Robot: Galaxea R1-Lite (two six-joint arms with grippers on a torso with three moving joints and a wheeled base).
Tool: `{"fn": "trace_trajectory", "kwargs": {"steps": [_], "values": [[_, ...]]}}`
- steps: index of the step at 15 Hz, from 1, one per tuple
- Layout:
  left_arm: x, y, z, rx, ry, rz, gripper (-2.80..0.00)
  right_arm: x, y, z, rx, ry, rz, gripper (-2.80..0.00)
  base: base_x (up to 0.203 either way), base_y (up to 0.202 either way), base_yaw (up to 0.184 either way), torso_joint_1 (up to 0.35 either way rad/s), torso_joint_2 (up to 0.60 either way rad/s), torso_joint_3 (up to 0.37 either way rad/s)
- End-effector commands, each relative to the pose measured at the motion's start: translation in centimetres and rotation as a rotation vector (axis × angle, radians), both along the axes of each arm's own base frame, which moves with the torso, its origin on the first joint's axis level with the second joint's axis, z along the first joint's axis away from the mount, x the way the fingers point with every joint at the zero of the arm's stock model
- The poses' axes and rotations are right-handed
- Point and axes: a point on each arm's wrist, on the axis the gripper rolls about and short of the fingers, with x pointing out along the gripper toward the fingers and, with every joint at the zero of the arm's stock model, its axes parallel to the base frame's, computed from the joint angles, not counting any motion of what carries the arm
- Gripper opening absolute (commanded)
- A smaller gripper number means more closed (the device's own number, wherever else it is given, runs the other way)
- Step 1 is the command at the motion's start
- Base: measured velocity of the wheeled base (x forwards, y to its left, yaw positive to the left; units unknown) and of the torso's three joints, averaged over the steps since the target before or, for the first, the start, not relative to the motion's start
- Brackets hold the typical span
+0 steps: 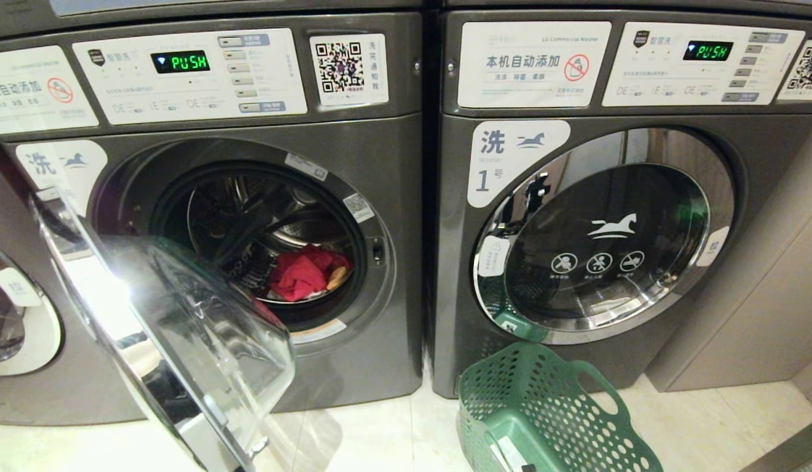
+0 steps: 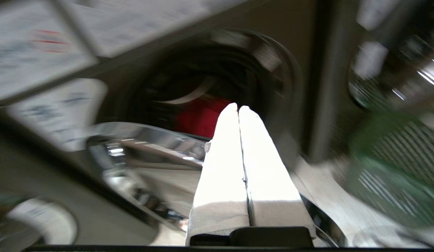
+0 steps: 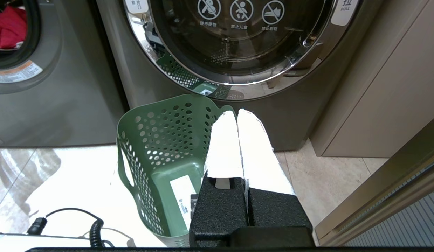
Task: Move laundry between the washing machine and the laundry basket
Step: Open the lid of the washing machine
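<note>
We see the red garment (image 1: 301, 275) bunched low in the open drum, left of centre in the head view. Being soft, light and floppy, we'd pinch a raised fold. The left gripper (image 2: 238, 108) is clenched and empty; the right gripper (image 3: 237, 112), also clenched, hangs above the basket (image 3: 146, 129).

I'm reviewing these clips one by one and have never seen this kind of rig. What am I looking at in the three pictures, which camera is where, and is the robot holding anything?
It is a wheeled robot with two arms. The wide picture comes from its head camera, facing two washing machines: the left washer has its door swung open, with red laundry in the drum, and the right washer is closed. A green laundry basket stands on the floor before the right washer; no clothes show inside.

The other two pictures come from cameras on the wrists. The left gripper is shut, empty, pointing toward the open drum. The right gripper is shut, empty, above the basket.
</note>
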Motion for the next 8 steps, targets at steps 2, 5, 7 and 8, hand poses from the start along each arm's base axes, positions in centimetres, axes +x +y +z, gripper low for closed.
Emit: {"fn": "trace_trajectory", "kwargs": {"steps": [2,5,7,8], "values": [[2.4,-0.5,-1.7,0.055,0.112,-0.182,-2.8,0.0,0.0,0.0,-0.001,0.001,0.0,-2.8,0.0,0.0,0.0,0.0,0.0,0.0],[3.6,-1.0,-3.1,0.066,0.224,-0.258,-2.8,0.0,0.0,0.0,-0.001,0.001,0.0,-2.8,0.0,0.0,0.0,0.0,0.0,0.0],[5.1,-1.6,-3.5,0.078,0.267,-0.279,-2.8,0.0,0.0,0.0,-0.001,0.001,0.0,-2.8,0.0,0.0,0.0,0.0,0.0,0.0],[6.1,-1.8,-3.8,0.087,0.289,-0.275,-2.8,0.0,0.0,0.0,-0.001,0.001,0.0,-2.8,0.0,0.0,0.0,0.0,0.0,0.0]]}}
